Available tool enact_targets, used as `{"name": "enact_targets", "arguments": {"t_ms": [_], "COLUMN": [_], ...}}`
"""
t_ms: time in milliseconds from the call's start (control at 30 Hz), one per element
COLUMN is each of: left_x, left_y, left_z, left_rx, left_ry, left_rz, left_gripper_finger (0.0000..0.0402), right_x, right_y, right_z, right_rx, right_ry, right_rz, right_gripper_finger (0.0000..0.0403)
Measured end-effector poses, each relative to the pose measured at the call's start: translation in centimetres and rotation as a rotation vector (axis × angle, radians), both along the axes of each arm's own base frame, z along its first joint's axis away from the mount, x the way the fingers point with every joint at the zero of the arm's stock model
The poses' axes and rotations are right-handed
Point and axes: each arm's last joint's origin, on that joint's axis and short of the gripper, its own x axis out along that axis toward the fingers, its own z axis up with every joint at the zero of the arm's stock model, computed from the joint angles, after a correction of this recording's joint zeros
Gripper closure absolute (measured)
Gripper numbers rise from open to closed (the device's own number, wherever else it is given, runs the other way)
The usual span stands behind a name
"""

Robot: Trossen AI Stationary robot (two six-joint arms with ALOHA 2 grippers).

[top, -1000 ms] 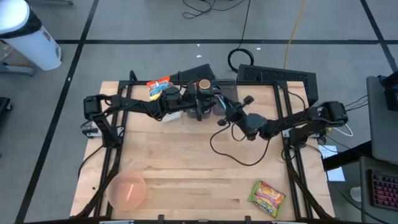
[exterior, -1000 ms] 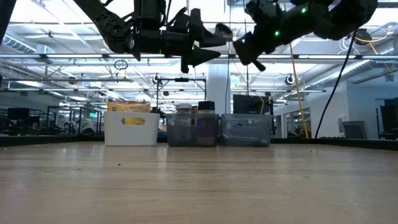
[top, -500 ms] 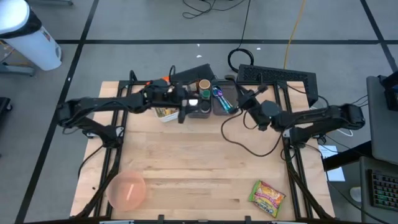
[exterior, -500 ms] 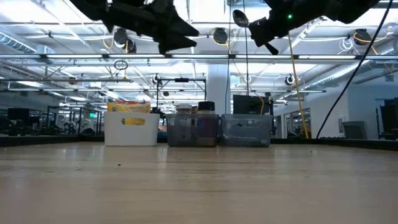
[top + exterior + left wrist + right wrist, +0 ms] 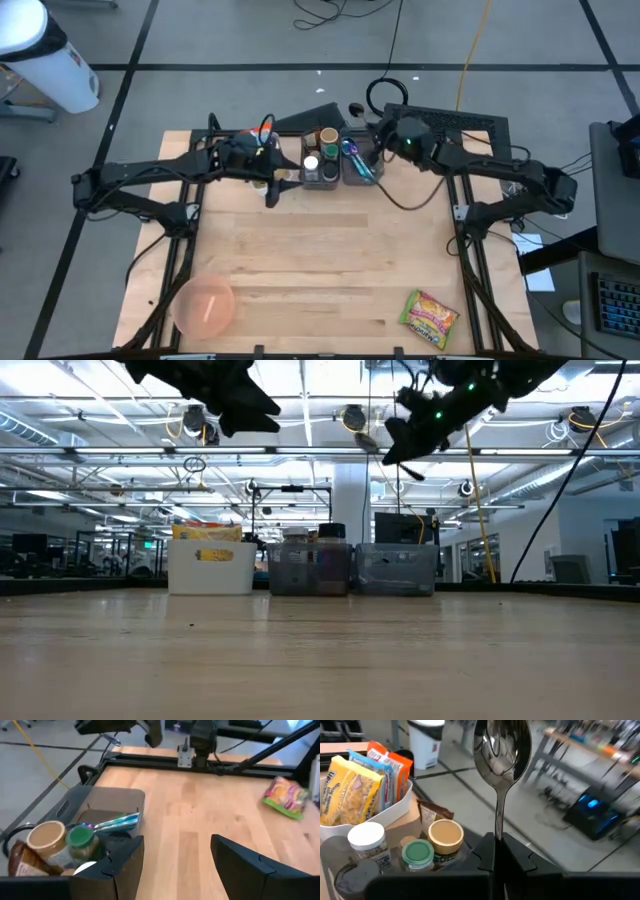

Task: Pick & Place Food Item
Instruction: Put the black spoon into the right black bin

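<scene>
The snack packet (image 5: 429, 318) looks light and crinkly; pinch an edge. Right end effector (image 5: 496, 845) clamps a spoon (image 5: 501, 750); left end effector (image 5: 175, 855) gapes empty.

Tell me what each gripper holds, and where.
The right gripper pinches a metal spoon by its handle, bowl outward. The left gripper is open, holding nothing.
</scene>
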Motion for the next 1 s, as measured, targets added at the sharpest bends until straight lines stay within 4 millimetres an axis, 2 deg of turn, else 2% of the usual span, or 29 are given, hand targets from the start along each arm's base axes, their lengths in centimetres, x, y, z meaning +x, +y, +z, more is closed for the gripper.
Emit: {"name": "enact_targets", "arguments": {"t_ms": [133,267,500,667,1000], "left_x": [-0.1,-0.3,-0.2,-0.4,-0.2], "left_y": [-0.6,-1.2,-2.1,-3.2,-4.2], "left_z": [-0.7,-1.3,-1.5,-0.3,-0.5], "left_rx": [-0.023,-0.052,-0.035,-0.029,-0.032], "left_ry": [0.077,0.139,0.175,0.089,0.104], "left_rz": [-0.001,-0.007,-0.016,-0.05,-0.086], "left_gripper_finger": [0.0162,0.0162,0.0163,0.0163,0.0163], "right_x": [0.3,0.9,2.4,3.2,3.0], "right_y": [-2.2,-3.4,-4.5,-5.0,-5.9], "right_z": [-1.4,-3.2,-7.0,-9.5,-11.5], "right_rx": [0.116,0.214,0.368,0.437,0.547], "right_ry": [-0.023,-0.023,0.015,0.058,0.07], "right_rz": [0.036,0.063,0.051,0.048,-0.033], "right_gripper_finger": [0.0401,0.0401,0.0401,0.0401,0.0401]}}
